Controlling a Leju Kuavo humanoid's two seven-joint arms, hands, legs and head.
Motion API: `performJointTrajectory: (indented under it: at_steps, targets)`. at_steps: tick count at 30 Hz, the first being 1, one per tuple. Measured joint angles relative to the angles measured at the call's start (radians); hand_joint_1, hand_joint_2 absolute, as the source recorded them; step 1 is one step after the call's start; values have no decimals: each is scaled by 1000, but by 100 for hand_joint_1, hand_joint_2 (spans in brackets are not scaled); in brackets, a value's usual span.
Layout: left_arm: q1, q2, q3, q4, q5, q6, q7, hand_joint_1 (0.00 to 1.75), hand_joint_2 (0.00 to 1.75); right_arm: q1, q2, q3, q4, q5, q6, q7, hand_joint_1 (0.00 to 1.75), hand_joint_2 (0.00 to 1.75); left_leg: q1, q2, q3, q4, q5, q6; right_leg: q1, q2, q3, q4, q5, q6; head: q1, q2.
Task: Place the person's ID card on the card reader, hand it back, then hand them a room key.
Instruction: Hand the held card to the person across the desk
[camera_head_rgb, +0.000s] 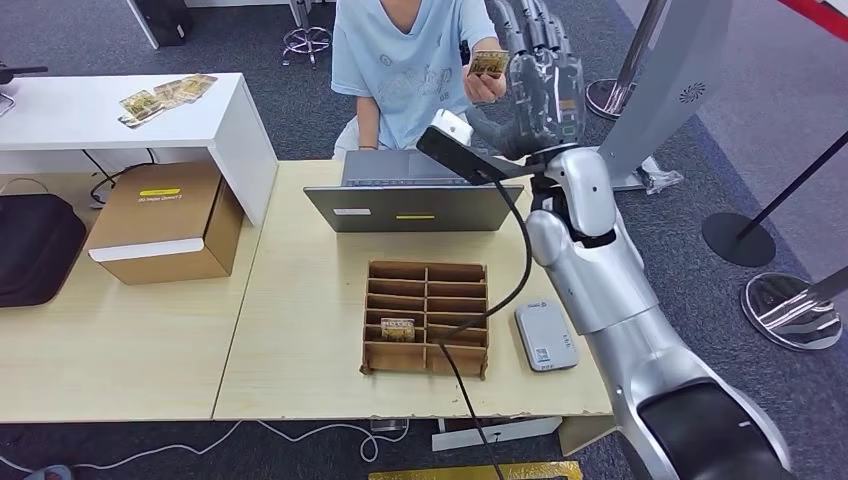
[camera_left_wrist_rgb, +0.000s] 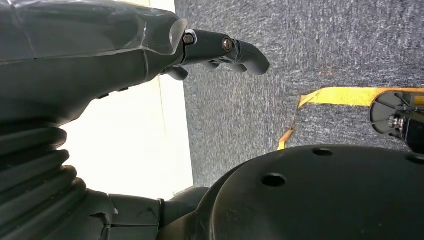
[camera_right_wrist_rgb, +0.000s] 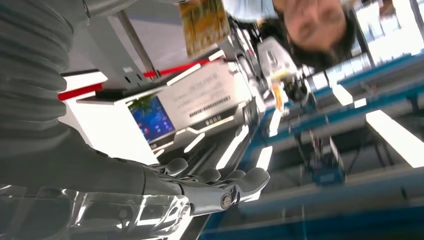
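Head view shows the right hand (camera_head_rgb: 535, 75) raised high at the far side of the desk, fingers spread and extended toward the person, holding nothing. It sits just beside the card (camera_head_rgb: 489, 64), which the person's hand (camera_head_rgb: 487, 84) pinches from below; whether the robot's fingers touch the card I cannot tell. The open, upright pose suits a handover, with the palm turned to the card so the fingers can close on it; I judge this to be the step of receiving the ID. In the right wrist view the fingers (camera_right_wrist_rgb: 220, 185) lie straight and apart with nothing between them, and the card (camera_right_wrist_rgb: 204, 22) appears beyond them.

The card is small and rectangular, with a yellowish-brown printed face, held upright so an edge is free to grip.

Nearer on the wooden desk (camera_head_rgb: 300, 300), the grey card reader (camera_head_rgb: 546, 338) lies flat at the right, close to the right arm's side. Just left of it stands a compartmented wooden box (camera_head_rgb: 427, 317) with one card in a near-left slot. A laptop (camera_head_rgb: 414, 205) stands behind it.

The left hand (camera_left_wrist_rgb: 220, 50) hangs over the carpet, fingers open and nearly straight, holding nothing.
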Motion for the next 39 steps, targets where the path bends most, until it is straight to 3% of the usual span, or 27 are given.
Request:
performJointTrajectory:
  at_steps: [2,7,13,18,23,27,30,35,39]
  targets:
    - [1,-1,8,0,8,0,0,0,175,57,-22,-27,-85,-86,-43,-60,0,175,0,0,0,0,0,0,0,0,0,0,0,0,0,0]
    - [6,-2,24,0,24,3,-16,0,175,216,-82,-117,-273,-468,-75,-265,0,175,0,-1,0,0,0,0,0,-1,0,0,-1,1,0,0]
    - [12,-2,41,0,56,2,-33,0,175,383,-173,-210,-403,-892,148,-344,0,175,0,-2,0,0,0,0,1,-1,0,-1,-1,1,0,0]
    - [16,-4,62,0,74,-6,-39,0,175,563,-220,-345,-473,-1396,323,-355,0,175,0,-5,-1,0,-1,1,1,-5,2,-1,-2,2,0,0]
    - [18,-2,74,0,82,-11,-51,0,175,748,-220,-389,-522,-1623,370,-356,0,175,1,-4,-1,0,-2,2,2,-3,1,-1,-2,2,0,0]
    - [23,-2,83,0,101,-11,-74,0,175,892,-192,-394,-581,-1776,388,-412,0,175,3,-4,-2,0,-3,1,3,-3,0,-1,-3,2,0,0]
    - [25,-2,96,0,109,-5,-78,0,175,981,-126,-413,-630,-1874,423,-449,0,175,4,-3,-2,-1,-3,0,4,-2,0,-1,-3,1,0,0]
    - [14,-2,99,0,71,43,-70,0,175,1031,-26,-431,-668,-1872,509,-455,0,175,6,-1,-2,-1,-3,-1,4,-1,-2,-1,-3,0,0,0]
    - [-63,9,99,-1,38,90,-67,0,175,1029,39,-439,-680,-1833,565,-447,0,175,6,-4,-4,-1,0,-1,5,-7,1,0,-2,0,0,0]
